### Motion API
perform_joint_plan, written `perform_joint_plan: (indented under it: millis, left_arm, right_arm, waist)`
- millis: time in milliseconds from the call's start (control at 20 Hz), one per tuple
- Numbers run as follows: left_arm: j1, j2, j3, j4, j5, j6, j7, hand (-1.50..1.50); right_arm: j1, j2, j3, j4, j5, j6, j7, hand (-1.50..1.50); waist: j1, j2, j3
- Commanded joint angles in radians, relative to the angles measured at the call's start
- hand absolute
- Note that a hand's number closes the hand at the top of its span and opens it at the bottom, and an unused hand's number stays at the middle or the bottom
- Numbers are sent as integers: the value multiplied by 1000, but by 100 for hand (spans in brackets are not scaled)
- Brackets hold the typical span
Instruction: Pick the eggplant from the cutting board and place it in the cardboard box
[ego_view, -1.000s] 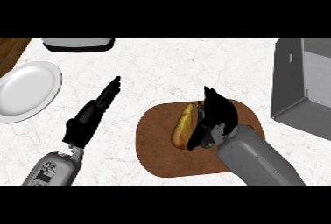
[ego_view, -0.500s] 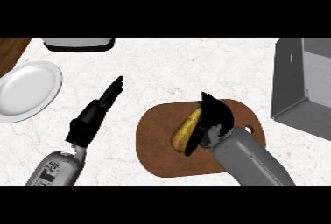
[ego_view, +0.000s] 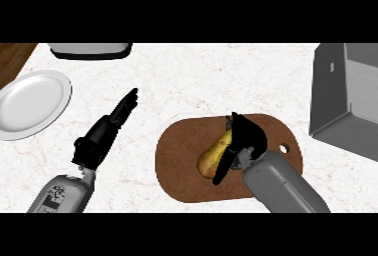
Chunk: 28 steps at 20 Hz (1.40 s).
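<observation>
We note right robot hand (ego_view: 247, 141) curled round eggplant (ego_view: 212, 157) on cutting board (ego_view: 181, 167). We judge skin smooth, slippery; body stiff, light: hold mid-body. Left robot hand (ego_view: 109, 129) open, well left. Cardboard box (ego_view: 347, 97) far right.

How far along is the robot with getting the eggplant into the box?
Early on. The right hand has reached the eggplant and curls around it, but it hasn't left the cutting board. Lifting it, carrying it right to the cardboard box and releasing remain. The left hand rests open.
</observation>
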Motion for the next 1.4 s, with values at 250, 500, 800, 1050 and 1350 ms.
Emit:
perform_joint_plan:
  millis: [250, 500, 800, 1050, 1350]
  left_arm:
    - [9, -47, -13, 7, -42, 23, 0, 0]
    - [-19, -16, 29, 2, -19, -21, 25, 0]
    - [19, -34, 19, 19, -40, -32, -21, 0]
    - [28, -17, 56, -5, -32, -38, -10, 0]
    - [52, -9, 61, -17, -39, -30, -19, 0]
  right_arm:
    - [31, 52, 24, 108, 101, 2, 113, -150]
    - [20, 84, 1, 98, 101, 51, 116, 150]
    - [14, 8, -26, 92, 161, 95, 24, 150]
    - [135, -186, 14, -21, 272, 17, -245, 150]
    - [262, -523, -70, -193, 292, -154, -695, 150]
  waist:
    - [2, 9, 2]
    - [4, 8, 2]
    - [3, 9, 2]
    - [-13, 5, 3]
    - [-38, 3, 4]
